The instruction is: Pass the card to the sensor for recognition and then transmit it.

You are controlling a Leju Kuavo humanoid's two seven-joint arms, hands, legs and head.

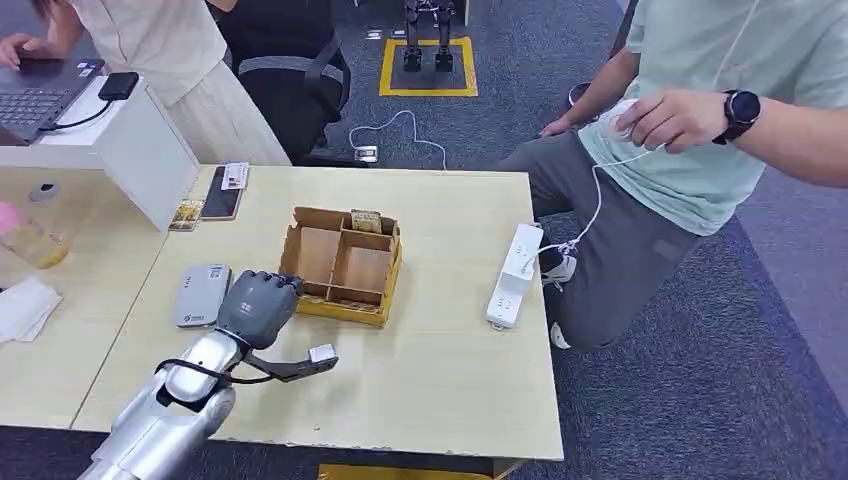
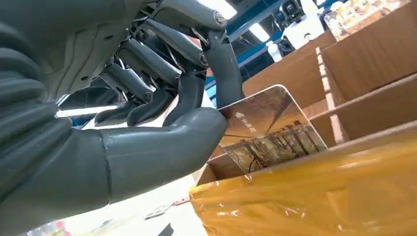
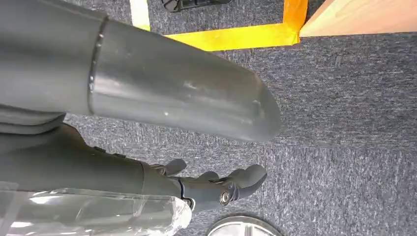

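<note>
Right now I see my left hand (image 1: pixel 260 305) at the near-left corner of the cardboard divider box (image 1: pixel 343 265), knuckles up in the head view, over the box's left rim. From the left wrist camera the thumb (image 2: pixel 162 147) and the darker fingers (image 2: pixel 223 64) are closed on a card (image 2: pixel 268 128), pinching it by one edge; the card bears a dark, yellow-brown picture and a small arrow mark, and it stands tilted inside a compartment of the box, just behind the box's front wall wrapped in shiny yellow tape (image 2: pixel 314 196). Beside the hand on the table (image 1: pixel 440 400), to its left, lies a grey sensor pad (image 1: pixel 201 295), apart from the box. Another card (image 1: pixel 366 221) stands in the far-right compartment of the box. Farther back on the table lie a dark phone (image 1: pixel 222 193) and a small picture card (image 1: pixel 186 214) just beside it. A white power strip (image 1: pixel 515 274) lies to the right of the box, its cable running up to the hand of a person (image 1: pixel 690 140) seated at the table's right side. My right hand (image 3: pixel 216 184) hangs over grey carpet, its fingers loosely curled with nothing in them that I can see, though I cannot tell its state for sure.
</note>
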